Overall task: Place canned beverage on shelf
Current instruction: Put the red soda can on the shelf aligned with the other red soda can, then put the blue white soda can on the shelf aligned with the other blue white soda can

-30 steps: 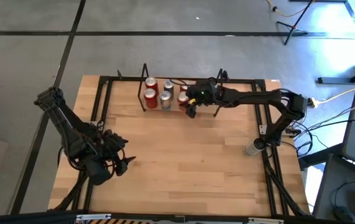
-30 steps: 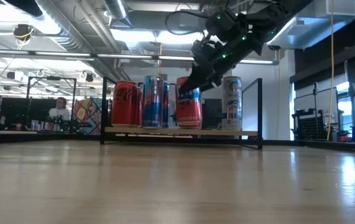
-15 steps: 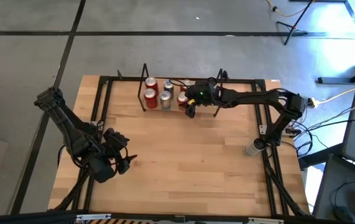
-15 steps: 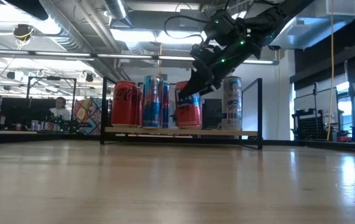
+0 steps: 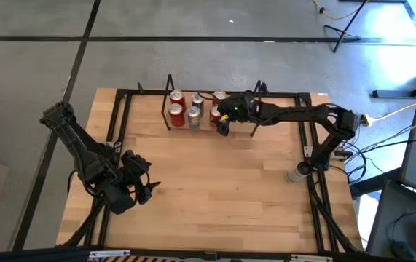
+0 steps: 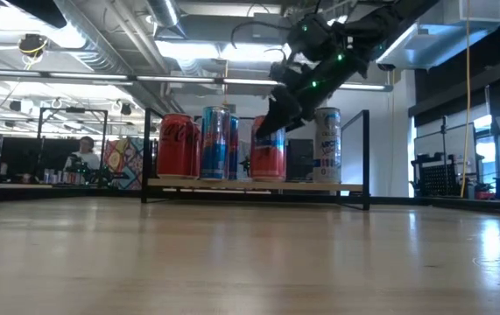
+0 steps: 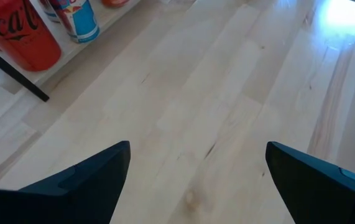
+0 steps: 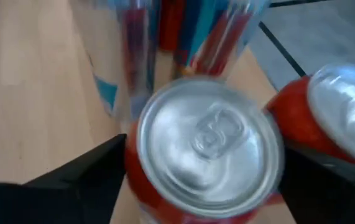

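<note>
While the left pincer (image 5: 148, 188) waits wide open and empty well above the near-left part of the surface (image 5: 215, 182), the right pincer (image 6: 271, 122) is at the shelf (image 6: 254, 185), poised over a red can (image 6: 268, 156) that stands upright on the shelf's wood floor beside a red-and-blue can (image 6: 219, 143). In the right wrist view its fingers (image 8: 87, 180) flank the can's silver top (image 8: 207, 146) with gaps on both sides, so the hold looks let go, though I cannot tell if a pad touches lower down. This looks like the release step, with the can placed. The next move calls for a straight lift clear, without brushing the neighbouring cans.
</note>
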You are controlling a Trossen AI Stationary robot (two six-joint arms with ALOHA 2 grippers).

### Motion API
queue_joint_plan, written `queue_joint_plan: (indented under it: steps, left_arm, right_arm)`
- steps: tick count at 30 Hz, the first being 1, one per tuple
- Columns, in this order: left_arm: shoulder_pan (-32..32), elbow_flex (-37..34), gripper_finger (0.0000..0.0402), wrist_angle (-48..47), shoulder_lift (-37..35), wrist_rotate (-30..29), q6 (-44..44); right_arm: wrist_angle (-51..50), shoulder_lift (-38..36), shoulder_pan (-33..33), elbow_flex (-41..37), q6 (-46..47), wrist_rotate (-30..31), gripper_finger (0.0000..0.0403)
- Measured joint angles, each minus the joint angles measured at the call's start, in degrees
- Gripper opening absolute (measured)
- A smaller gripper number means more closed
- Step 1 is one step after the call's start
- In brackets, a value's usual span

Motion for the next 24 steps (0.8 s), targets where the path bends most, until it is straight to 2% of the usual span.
queue_joint_plan:
  steps: [3,7,12,16,19,24]
  left_arm:
    - [0.00,0.00,0.0371,0.00,0.00,0.40,0.91]
    - [0.00,0.00,0.0371,0.00,0.00,1.62,1.42]
    - [0.00,0.00,0.0371,-0.01,0.00,2.39,1.46]
    - [-0.04,0.00,0.0371,0.00,0.00,2.83,1.48]
    - [-0.25,0.00,0.0371,0.00,0.00,1.66,1.48]
    - [-0.46,0.00,0.0371,0.02,0.00,-0.08,3.04]
  right_arm:
    - [-4.58,-1.74,0.77,3.51,-0.04,-1.66,0.0332]
    - [-15.51,-3.74,3.65,10.45,0.50,-4.17,0.0313]
    - [-35.88,-5.33,9.19,21.30,5.75,-4.60,0.0302]
    - [-51.57,-6.85,13.98,28.76,14.55,-4.51,0.0297]
    - [-56.62,-10.02,17.95,29.60,20.66,-3.59,0.0291]
    - [-65.53,-16.30,24.80,26.09,31.28,2.92,0.0280]
